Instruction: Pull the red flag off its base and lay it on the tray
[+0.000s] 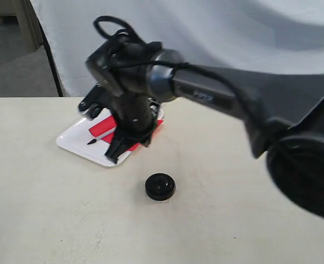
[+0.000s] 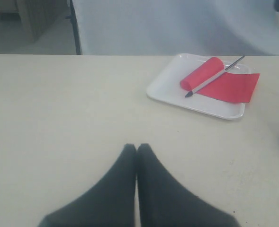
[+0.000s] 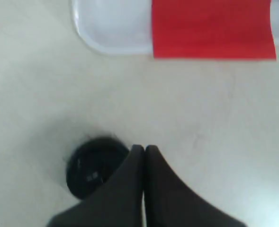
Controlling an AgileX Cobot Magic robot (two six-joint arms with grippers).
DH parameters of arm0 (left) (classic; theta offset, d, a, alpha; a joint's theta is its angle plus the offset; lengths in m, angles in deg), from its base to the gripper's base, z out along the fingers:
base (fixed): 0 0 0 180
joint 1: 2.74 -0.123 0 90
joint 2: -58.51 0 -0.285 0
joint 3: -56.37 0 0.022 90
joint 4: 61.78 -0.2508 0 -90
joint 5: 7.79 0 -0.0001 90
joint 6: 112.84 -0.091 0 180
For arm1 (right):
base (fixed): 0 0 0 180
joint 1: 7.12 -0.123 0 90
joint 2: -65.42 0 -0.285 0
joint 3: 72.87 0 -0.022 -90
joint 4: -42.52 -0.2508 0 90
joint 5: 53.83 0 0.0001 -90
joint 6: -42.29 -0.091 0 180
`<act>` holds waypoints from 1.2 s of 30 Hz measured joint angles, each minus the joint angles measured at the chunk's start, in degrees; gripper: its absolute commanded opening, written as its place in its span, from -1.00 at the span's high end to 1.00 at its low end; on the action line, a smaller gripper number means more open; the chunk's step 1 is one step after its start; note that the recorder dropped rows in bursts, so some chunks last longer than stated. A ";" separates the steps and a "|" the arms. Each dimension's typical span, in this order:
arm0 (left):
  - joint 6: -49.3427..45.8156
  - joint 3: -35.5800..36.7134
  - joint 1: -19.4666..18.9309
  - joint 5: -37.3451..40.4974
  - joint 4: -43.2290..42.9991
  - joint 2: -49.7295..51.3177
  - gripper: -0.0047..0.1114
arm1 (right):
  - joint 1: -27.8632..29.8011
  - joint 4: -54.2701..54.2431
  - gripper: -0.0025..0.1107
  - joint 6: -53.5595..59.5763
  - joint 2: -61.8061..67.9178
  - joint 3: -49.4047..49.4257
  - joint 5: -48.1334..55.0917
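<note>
The red flag (image 2: 224, 84) lies flat on the white tray (image 2: 165, 90), its cloth partly rolled and one corner hanging over the rim. Its grey pole (image 2: 214, 76) rests across the cloth, black tip toward the tray's left side. In the exterior view the flag (image 1: 100, 131) and tray (image 1: 73, 141) are partly hidden by my right arm. My right gripper (image 1: 114, 156) hangs shut and empty just above the tray's near edge. The black base (image 1: 160, 187) stands alone on the table, next to the right gripper (image 3: 144, 149) in the right wrist view. My left gripper (image 2: 136, 147) is shut and empty, well short of the tray.
A beige table (image 1: 51, 220) carries everything. A pale cloth backdrop (image 1: 233, 33) hangs behind it. My right arm (image 1: 250, 99) stretches across from the right edge to the tray. The red cloth (image 3: 212, 28) and tray corner (image 3: 106, 28) show beyond the right gripper.
</note>
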 measured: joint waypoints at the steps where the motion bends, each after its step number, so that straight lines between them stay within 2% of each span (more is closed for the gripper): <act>1: 0.00 0.00 0.00 0.00 0.00 0.00 0.92 | 1.53 -0.47 0.97 -0.64 -1.89 2.75 0.00; 4: 0.00 0.00 0.00 0.00 0.00 0.00 0.92 | 7.00 -3.29 0.97 -2.24 -9.92 15.10 -0.64; 7: 0.00 0.00 0.00 0.00 0.00 0.00 0.92 | 13.65 -6.31 0.97 -3.69 -19.62 27.95 -5.83; 13: 0.00 0.00 0.00 0.00 0.00 0.00 0.92 | 31.41 -10.21 0.97 -4.94 -40.61 50.06 -16.87; 19: 0.00 0.00 0.00 0.00 0.00 0.00 0.92 | 49.74 -11.13 0.97 -5.14 -56.62 60.64 -18.92; 22: 0.00 0.00 0.00 0.00 0.00 0.00 0.92 | 56.11 -12.82 0.97 -5.73 -63.32 62.64 -20.82; 25: 0.00 0.00 0.00 0.00 0.00 0.00 0.92 | 58.20 -15.41 0.97 -5.73 -69.07 65.05 -25.09; 28: 0.00 0.00 0.00 0.00 0.00 0.00 0.92 | 57.08 -15.52 0.97 -5.73 -72.22 67.74 -28.34; 34: 0.00 0.00 0.00 0.00 0.00 0.00 0.92 | 49.75 -15.76 0.97 -5.73 -78.51 73.89 -34.68; 36: 0.00 0.00 0.00 0.00 0.00 0.00 0.92 | 45.60 -15.76 0.97 -6.24 -84.03 76.75 -37.42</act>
